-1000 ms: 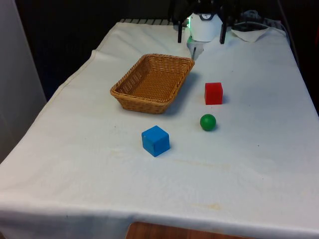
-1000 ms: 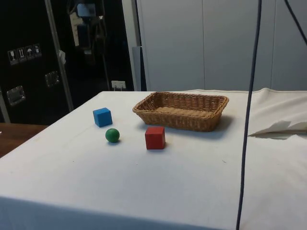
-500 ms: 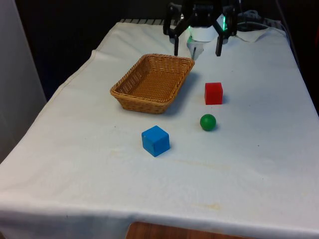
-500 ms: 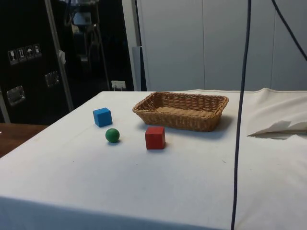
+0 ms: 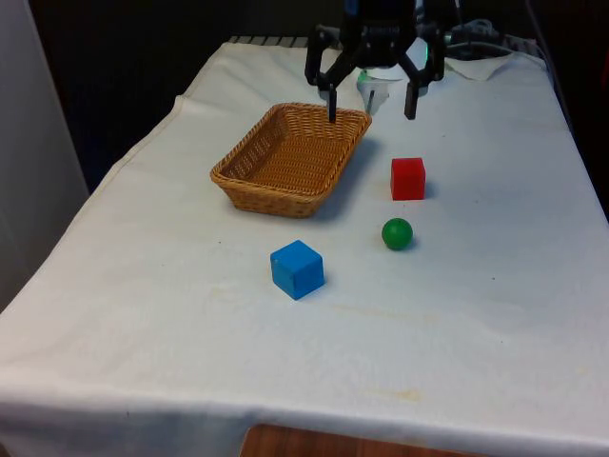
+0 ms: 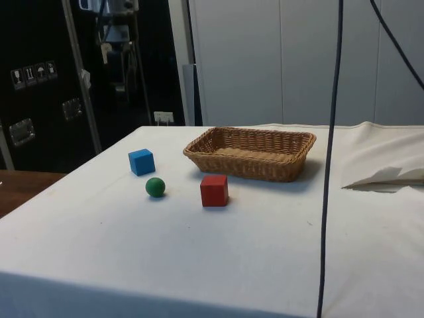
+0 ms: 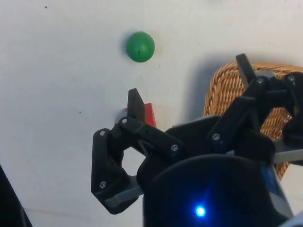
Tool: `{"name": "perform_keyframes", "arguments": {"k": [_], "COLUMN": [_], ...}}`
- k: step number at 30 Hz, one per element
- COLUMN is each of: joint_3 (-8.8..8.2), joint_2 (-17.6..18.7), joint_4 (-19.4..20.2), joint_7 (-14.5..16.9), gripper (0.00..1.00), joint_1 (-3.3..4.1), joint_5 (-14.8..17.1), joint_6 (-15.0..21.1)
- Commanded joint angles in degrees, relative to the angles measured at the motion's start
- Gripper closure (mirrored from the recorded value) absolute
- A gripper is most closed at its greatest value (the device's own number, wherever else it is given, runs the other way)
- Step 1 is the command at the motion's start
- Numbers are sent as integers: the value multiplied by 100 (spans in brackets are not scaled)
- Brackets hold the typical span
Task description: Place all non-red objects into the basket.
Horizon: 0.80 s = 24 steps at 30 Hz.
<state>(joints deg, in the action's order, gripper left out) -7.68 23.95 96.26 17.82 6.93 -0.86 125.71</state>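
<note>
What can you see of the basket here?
The basket is a shallow, rectangular tray of tan woven wicker with a thicker braided rim and sloping walls. It sits upright and empty on the white cloth, angled to the table edges. Nothing touches it; the red cube stands nearest, apart from it. The open end effector hangs high up, beside its near end.

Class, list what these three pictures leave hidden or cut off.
- Red cube: wrist view, mostly behind a finger of the open pincer.
- Wicker basket: wrist view, partly covered by the pincer.
- Basket floor: side view, the near wall hides most of it.
</note>
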Motion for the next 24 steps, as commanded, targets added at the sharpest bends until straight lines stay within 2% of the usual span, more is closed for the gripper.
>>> {"name": "perform_keyframes", "arguments": {"k": [1,2,5,7,8,9,17,18,19,24], "joint_3": [0,34,40,40,0,40,40,0,34,29], "joint_2": [11,23,63,80,74,109,201,201,212,309], "joint_4": [0,23,34,34,6,34,46,17,52,23], "joint_7": [52,149,367,476,390,590,974,905,1026,1324], "gripper": [0,0,0,0,0,0,0,0,0,0], "joint_1": [-6,-34,-40,-40,-11,-40,-40,-11,-40,-63], "joint_5": [23,86,155,183,132,218,281,235,286,338], "joint_6": [11,92,126,138,46,155,223,143,235,286]}}
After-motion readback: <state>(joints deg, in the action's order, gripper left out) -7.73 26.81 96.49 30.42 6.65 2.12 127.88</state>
